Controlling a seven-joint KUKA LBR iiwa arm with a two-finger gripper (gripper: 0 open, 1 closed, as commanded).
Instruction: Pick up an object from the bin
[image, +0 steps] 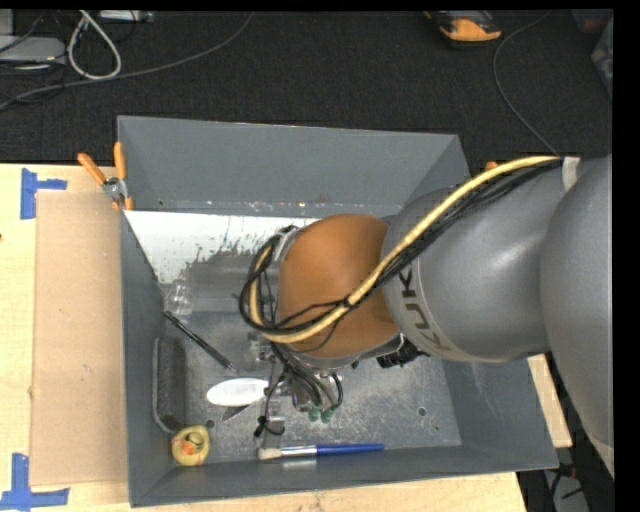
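Low in the bin (300, 175), the pincer (292, 405) hangs beside a white oval piece (238, 392), its opening impossible to tell.

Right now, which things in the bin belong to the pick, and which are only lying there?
Job:
- gripper, low over the floor of the bin
- white oval piece, nearest to it, perhaps the target

Lying about:
- blue paintbrush, along the near wall
- yellow roll, in a near corner
- dark grey bar
- black stick
- clear piece
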